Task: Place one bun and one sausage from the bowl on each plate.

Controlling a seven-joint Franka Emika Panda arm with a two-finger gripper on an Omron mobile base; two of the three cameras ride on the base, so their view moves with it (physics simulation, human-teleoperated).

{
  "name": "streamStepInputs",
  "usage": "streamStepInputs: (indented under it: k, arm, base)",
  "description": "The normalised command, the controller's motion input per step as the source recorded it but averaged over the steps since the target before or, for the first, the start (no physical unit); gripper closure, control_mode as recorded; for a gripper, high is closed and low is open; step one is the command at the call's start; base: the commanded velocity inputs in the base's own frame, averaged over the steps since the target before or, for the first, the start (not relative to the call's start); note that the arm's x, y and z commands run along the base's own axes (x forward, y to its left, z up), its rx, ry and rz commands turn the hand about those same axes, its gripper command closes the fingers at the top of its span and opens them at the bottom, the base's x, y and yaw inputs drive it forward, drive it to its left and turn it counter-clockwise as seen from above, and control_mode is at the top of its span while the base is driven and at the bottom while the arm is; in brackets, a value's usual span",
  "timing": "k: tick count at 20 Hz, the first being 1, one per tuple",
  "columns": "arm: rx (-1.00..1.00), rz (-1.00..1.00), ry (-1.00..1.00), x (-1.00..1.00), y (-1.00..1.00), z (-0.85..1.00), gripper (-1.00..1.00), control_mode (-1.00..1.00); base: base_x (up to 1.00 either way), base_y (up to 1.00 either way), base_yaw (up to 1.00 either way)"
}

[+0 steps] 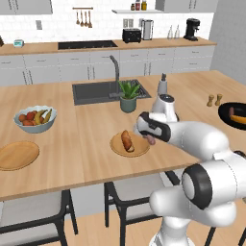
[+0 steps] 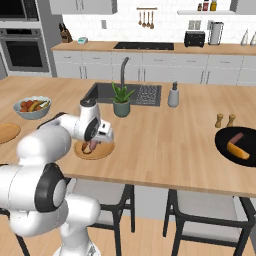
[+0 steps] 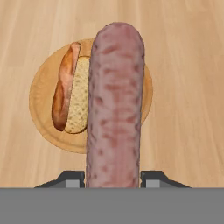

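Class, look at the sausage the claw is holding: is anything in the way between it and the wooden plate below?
Nothing visible blocks it. The claw grips the sausage above the plate. The bun lies on the plate's left part in the hand view; bare plate shows beside it.

A pink, mottled sausage point(image 3: 114, 105) runs lengthwise up the middle of the hand view, held between the jaws, whose dark tips stand at either side of its lower end. Below it, a round wooden plate point(image 3: 43, 114) lies on the light wood counter point(image 3: 188, 65). A bun point(image 3: 70, 89), brown crust and pale cut face, lies on the plate, partly hidden behind the sausage's left edge.
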Motion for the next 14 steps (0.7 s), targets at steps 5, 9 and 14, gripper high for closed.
streamStepInputs:
  k: [5,9,14]
  arm:
    - [0.00,0.00,0.00,0.60,0.28,-0.47,1.00,-1.00]
    - [0.00,-0.03,-0.03,0.22,0.24,-0.38,1.00,-1.00]
    - [0.07,0.00,-0.07,0.22,-0.04,-0.19,1.00,-1.00]
  base:
    - [0.00,0.00,0.00]
    - [0.00,0.00,0.00]
    - [0.00,0.00,0.00]
